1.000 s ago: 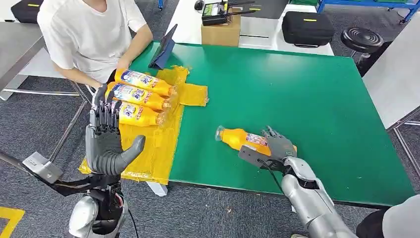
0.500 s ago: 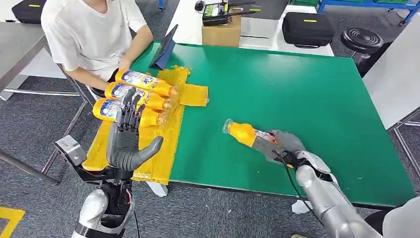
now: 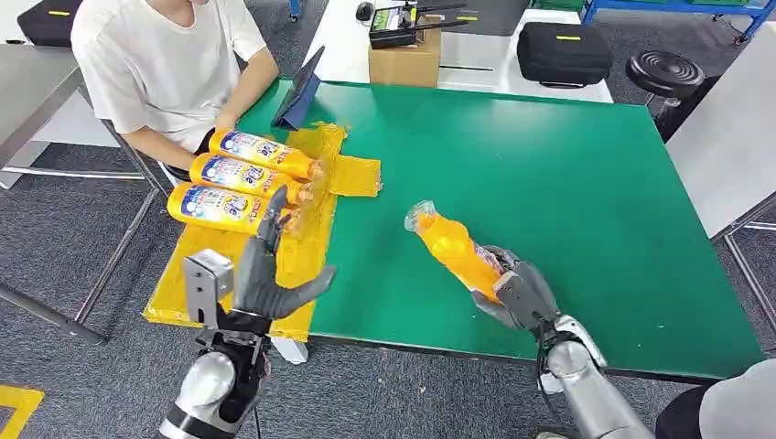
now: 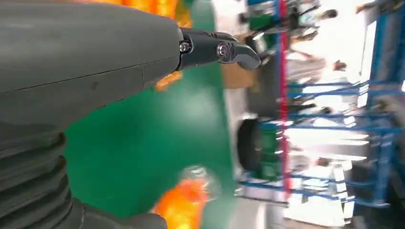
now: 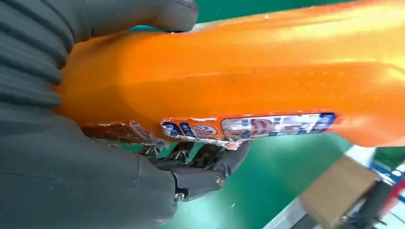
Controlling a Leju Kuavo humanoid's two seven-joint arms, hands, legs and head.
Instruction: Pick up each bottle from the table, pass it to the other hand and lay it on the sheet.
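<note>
My right hand (image 3: 517,294) grips an orange bottle (image 3: 450,241) by its lower body and holds it tilted up off the green table (image 3: 567,174), clear cap pointing away from me. The right wrist view has the bottle (image 5: 248,81) close up, with my fingers (image 5: 200,167) wrapped under its torn label. My left hand (image 3: 265,283) hovers open, fingers spread, over the yellow sheet (image 3: 274,265) at the table's left edge. Three orange bottles (image 3: 240,178) lie side by side on the sheet's far part. The held bottle (image 4: 184,205) appears blurred in the left wrist view.
A person in a white shirt (image 3: 156,64) sits at the table's far left corner, hands near the laid bottles. A dark tablet (image 3: 300,91) stands propped by the sheet. A cardboard box (image 3: 403,62) and a black case (image 3: 563,53) sit behind the table.
My right hand has lifted the bottle off the table and tilted it upward. My left hand has swung right and lower, from over the sheet's left part to over its near part.
</note>
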